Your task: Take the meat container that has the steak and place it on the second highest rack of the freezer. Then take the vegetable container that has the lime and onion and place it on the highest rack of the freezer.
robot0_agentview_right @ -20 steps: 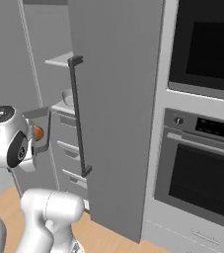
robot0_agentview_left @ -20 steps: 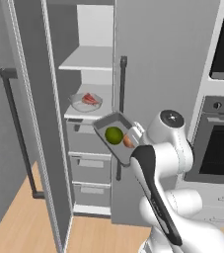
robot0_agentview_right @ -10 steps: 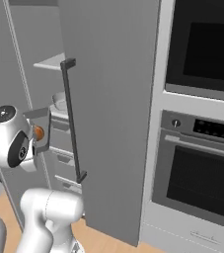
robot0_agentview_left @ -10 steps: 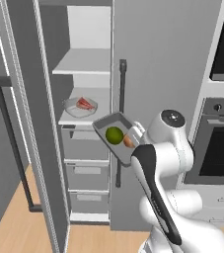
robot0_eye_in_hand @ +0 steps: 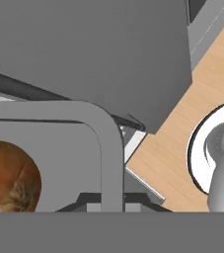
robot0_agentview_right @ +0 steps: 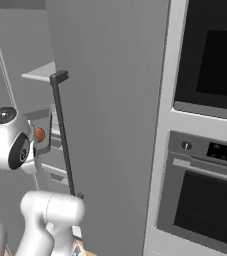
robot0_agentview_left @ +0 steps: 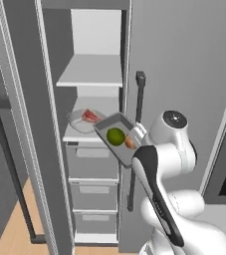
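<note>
While the freezer (robot0_agentview_left: pixel 84 124) stands with its left door swung wide, the vegetable container (robot0_agentview_left: pixel 115 137) hangs tilted in the air just in front of its open compartment, at about the level of the lower of the two pale shelves. This dark-grey tray carries the lime (robot0_agentview_left: pixel 115 136) near its middle and the onion (robot0_agentview_left: pixel 130 142) beside it, on the side nearer the robot's wrist. The gripper (robot0_eye_in_hand: pixel 111 200) is clenched on the tray's rim at that near end: in the hand view the rounded corner of the rim runs straight down between the two dark fingertips, with the onion close against them on the inner side of the rim.

Inside the freezer, the meat container (robot0_agentview_left: pixel 82 121) sits on the lower shelf with the steak (robot0_agentview_left: pixel 90 116) in it, just behind and to the left of the held tray. The highest rack (robot0_agentview_left: pixel 92 72) lies above it, well above the tray. Below the lower shelf come three grey drawers (robot0_agentview_left: pixel 92 159), stacked.

From the right base view, the freezer's closed right door with its long dark handle (robot0_agentview_right: pixel 65 135) stands to the right of the tray; the onion shows as an orange spot just left of that handle, beside the arm's round joint. Wall ovens (robot0_agentview_right: pixel 205 135) stand to the right of the freezer.
</note>
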Motion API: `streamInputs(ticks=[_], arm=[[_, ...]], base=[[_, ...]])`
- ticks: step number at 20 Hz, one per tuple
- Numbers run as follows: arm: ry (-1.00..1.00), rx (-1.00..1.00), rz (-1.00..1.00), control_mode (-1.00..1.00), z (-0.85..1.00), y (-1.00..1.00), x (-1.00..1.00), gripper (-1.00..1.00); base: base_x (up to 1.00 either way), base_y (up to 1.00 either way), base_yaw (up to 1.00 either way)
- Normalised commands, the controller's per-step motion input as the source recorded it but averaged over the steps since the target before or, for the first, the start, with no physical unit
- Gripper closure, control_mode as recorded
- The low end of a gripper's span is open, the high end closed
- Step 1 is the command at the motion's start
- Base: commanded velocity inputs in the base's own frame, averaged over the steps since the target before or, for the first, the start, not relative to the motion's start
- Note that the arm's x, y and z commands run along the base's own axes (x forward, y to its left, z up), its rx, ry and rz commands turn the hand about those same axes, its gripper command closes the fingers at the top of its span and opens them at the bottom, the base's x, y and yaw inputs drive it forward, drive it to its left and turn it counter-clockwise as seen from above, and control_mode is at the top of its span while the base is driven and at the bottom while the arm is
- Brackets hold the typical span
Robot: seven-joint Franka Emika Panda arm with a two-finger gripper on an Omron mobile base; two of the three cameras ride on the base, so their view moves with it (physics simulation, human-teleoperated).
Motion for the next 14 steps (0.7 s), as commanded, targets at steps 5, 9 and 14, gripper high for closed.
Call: streamInputs(ticks=[5,9,14], arm=[[0.00,0.00,0.00,1.00,0.00,0.00,0.00,1.00],[0.00,0.00,0.00,1.00,0.00,0.00,0.00,1.00],[0.00,0.00,0.00,1.00,0.00,0.00,0.00,1.00]], base=[[0.48,0.48,-0.02],[0.52,0.27,-0.09],[0.36,0.44,-0.13]])
